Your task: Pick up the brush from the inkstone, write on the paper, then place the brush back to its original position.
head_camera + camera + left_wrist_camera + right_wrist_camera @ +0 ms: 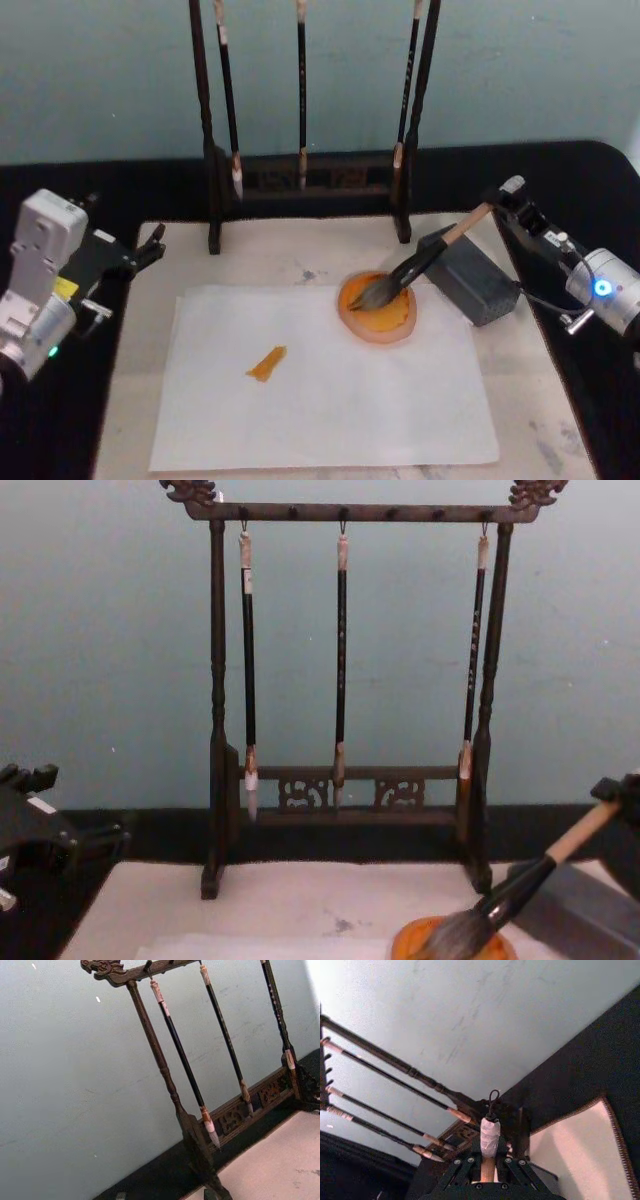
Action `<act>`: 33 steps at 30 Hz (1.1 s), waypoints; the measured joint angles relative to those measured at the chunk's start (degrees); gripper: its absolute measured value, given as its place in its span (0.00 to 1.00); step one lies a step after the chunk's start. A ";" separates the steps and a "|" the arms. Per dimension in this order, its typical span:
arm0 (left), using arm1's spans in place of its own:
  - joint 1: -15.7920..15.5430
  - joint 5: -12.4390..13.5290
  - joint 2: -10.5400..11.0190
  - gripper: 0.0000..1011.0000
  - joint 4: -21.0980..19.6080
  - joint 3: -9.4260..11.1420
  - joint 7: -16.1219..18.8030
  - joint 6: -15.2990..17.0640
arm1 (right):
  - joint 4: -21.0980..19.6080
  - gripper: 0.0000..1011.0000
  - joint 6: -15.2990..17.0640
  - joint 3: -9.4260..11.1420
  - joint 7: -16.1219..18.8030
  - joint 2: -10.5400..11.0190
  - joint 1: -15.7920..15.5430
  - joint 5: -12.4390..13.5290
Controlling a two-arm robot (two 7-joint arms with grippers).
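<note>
The brush (432, 251) slants down from upper right, its grey-white tuft resting in a round orange dish (398, 325) at the paper's far right corner. Its tan handle passes over the corner of the dark grey inkstone block (478, 280). My right gripper (503, 200) is shut on the handle's upper end. In the right wrist view the white-wrapped end with its black loop (490, 1132) sticks out past the fingers (512, 1167). The paper (330, 400) lies flat on the cream mat (550, 410) and bears a small orange mark (266, 363). My left gripper (152, 246) stays open by the mat's far left corner.
A dark wooden brush rack (305, 185) stands along the mat's far edge with three thin black-handled brushes (341, 660) hanging from it. The black tabletop (590, 170) surrounds the mat, and a pale blue-green wall rises behind.
</note>
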 joint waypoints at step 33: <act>0.00 0.00 0.00 1.00 0.00 0.00 0.00 0.00 | -15.64 0.17 -7.66 -5.78 1.02 11.40 -3.18 -6.18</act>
